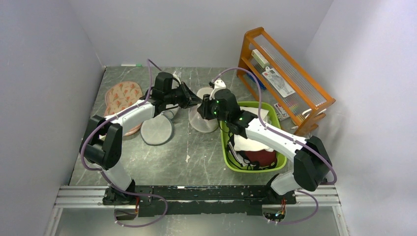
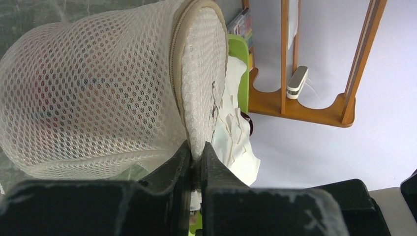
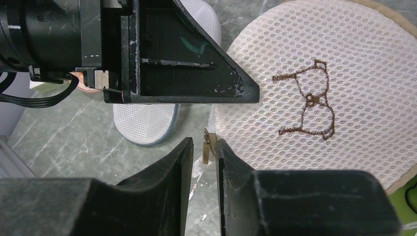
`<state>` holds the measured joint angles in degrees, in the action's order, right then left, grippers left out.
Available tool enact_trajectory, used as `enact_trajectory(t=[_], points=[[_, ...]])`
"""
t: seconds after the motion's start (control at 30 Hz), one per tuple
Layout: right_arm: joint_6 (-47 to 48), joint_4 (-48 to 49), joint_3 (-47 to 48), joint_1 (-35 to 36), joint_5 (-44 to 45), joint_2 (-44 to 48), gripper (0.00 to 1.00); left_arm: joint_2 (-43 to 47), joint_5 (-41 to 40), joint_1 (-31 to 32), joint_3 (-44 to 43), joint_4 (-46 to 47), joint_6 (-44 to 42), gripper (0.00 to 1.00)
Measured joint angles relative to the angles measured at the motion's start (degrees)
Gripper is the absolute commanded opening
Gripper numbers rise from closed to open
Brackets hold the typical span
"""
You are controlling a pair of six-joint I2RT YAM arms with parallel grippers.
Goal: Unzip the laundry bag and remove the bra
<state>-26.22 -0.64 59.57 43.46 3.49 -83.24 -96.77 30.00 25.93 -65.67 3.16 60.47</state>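
Now your left gripper (image 2: 196, 148) pinches the laundry bag (image 2: 88, 93) by its rim; your right gripper (image 3: 203, 147) holds its jaws narrowly apart, zipper pull (image 3: 206, 150) between them.

The laundry bag (image 3: 354, 54) is cream honeycomb mesh, tan-edged, with a dark brown stitched mark (image 3: 307, 101); the bra (image 2: 42, 78) shows through as blurred red. In the top view, the bin (image 1: 226, 150) at lower right is lime green, the rack (image 1: 295, 64) at upper right orange, and the table (image 1: 196, 162) marbled grey-green.
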Motion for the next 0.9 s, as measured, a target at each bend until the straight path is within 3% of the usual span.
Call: enact_trajectory(t=[0.9], points=[[-4.46, 2.16, -4.11, 0.02, -2.64, 2.64, 0.26, -0.02, 0.04, -0.39, 0.00, 0.02, 0.22, 0.07]])
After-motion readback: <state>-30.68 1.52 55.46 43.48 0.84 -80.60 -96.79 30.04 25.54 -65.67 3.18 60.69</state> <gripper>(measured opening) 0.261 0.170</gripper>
